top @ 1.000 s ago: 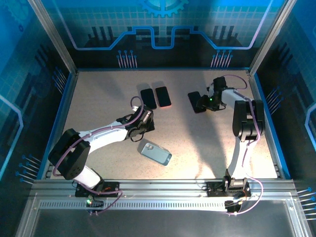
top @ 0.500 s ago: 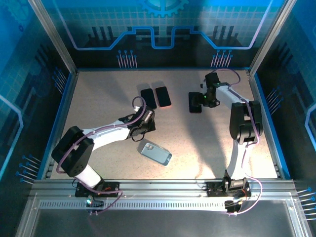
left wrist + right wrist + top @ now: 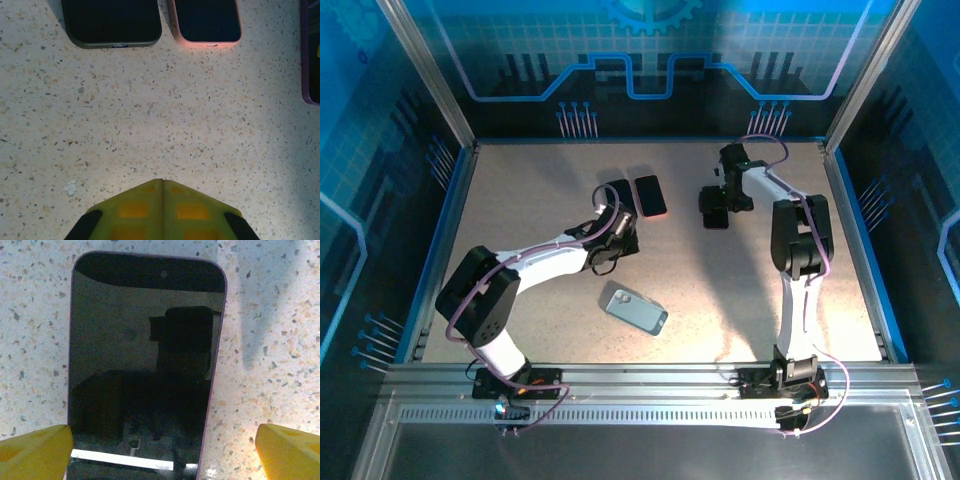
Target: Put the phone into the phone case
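Phone with the purple rim (image 3: 145, 365) lies face up on the table (image 3: 520, 200), directly beneath the right end effector (image 3: 162, 455). That end effector is spread wide. Its yellow fingers (image 3: 35, 450) stand to either side of the phone's near end: one is just beside the left edge, and the other is clear of the right edge with bare table between. Nothing is gripped. The dark glass throws back a dim reflection of the wrist above it.

From overhead, the right end effector (image 3: 725, 195) hovers over this phone (image 3: 715, 217) at the far right of the table, with its arm reaching straight up from the near edge.

The left end effector (image 3: 162, 210) is pressed fully together and empty, its yellow-green pads meeting in a seam. Ahead of it, across a stretch of speckled table, lie two more handsets side by side: a dark phone (image 3: 112, 22) on the left and a pink-cased phone (image 3: 207, 20) to its right. From above, the left end effector (image 3: 622, 225) sits just short of them, partly covering the dark one.

The phone case (image 3: 636, 309), pale blue-grey with a camera cut-out, rests alone nearer the arm bases, well apart from the purple-rimmed phone and from both end effectors.
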### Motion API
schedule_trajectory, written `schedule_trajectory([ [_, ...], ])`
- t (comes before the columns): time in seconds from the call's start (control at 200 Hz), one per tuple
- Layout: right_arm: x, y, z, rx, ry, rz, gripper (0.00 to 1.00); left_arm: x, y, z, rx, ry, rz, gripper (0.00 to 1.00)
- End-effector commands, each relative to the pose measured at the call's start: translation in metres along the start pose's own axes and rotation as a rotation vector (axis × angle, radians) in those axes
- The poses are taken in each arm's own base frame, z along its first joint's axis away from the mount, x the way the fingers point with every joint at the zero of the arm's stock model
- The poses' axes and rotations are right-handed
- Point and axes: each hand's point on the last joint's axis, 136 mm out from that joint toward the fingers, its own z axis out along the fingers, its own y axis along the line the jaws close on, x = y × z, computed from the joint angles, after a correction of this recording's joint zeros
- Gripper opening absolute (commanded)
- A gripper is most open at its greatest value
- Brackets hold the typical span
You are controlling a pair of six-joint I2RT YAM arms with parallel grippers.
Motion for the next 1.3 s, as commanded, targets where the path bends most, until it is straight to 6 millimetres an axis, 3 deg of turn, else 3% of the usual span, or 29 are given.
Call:
schedule_trajectory([
  [0.0,-0.007,0.010,0.000,0.006,0.001,-0.012,0.95,-0.002,0.001,0.002,0.014,0.005,0.008,0.00],
  [0.2,-0.007,0.019,0.008,0.035,0.043,-0.029,0.95,-0.002,0.008,0.003,0.007,0.006,-0.006,0.00],
  [0.765,0.011,0.009,0.015,0.078,0.140,0.043,0.83,-0.003,0.015,0.001,0.006,-0.006,-0.028,0.00],
  [0.78,0.017,0.008,0.024,0.081,0.166,0.042,0.83,-0.003,0.016,0.001,0.004,-0.007,-0.029,0.00],
  [0.82,0.020,0.008,0.028,0.081,0.183,0.044,0.82,-0.003,0.016,0.000,0.004,-0.009,-0.030,0.00],
  [0.891,0.023,0.008,0.031,0.078,0.202,0.045,0.73,-0.003,0.016,0.000,0.004,-0.012,-0.033,0.00],
  [1.031,0.025,0.009,0.032,0.077,0.208,0.044,0.69,-0.003,0.017,-0.001,0.006,-0.014,-0.042,0.00],
  [1.151,0.028,0.009,0.032,0.072,0.213,0.045,0.59,-0.003,0.018,-0.002,0.004,-0.018,-0.041,0.00],
  [1.271,0.032,0.013,0.030,0.047,0.197,0.017,0.52,-0.005,0.018,-0.004,0.001,-0.023,-0.034,0.00],
  [1.296,0.026,0.016,0.019,0.034,0.167,0.009,0.50,-0.004,0.017,-0.005,0.004,-0.023,-0.034,0.00],
])
